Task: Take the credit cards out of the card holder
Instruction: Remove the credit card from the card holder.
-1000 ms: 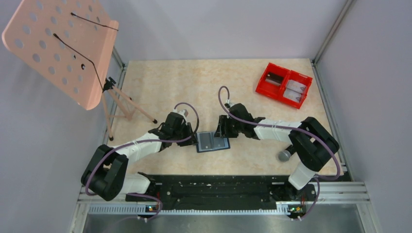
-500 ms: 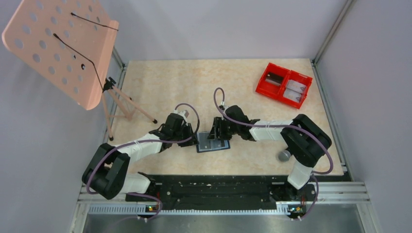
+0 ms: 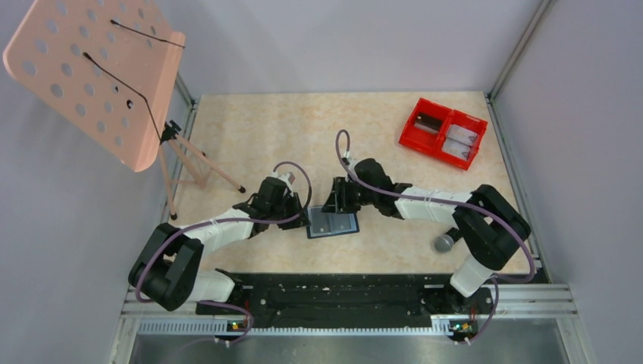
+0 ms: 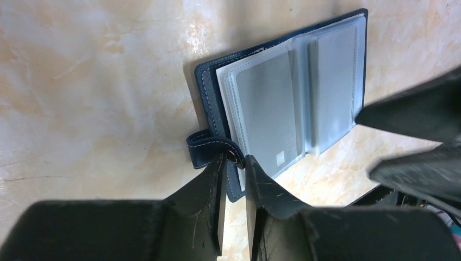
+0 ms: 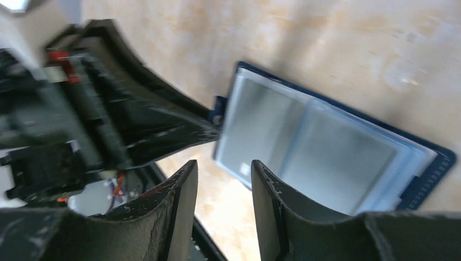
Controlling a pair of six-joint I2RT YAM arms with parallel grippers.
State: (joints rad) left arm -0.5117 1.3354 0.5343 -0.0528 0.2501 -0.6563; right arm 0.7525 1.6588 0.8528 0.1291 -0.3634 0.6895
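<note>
Both arms reach low and inward, their grippers close together in front of the bases

The left arm [image 3: 220, 225] stretches to the right with its elbow bent, and the left gripper [image 4: 235, 159] has its two fingers pressed nearly together, pinching the edge of the card holder [image 4: 282, 92] at the strap. The right arm [image 3: 432, 203] stretches to the left with its wrist tipped down, and the right gripper [image 5: 224, 164] hangs just above, its fingers parted by a narrow gap
</note>
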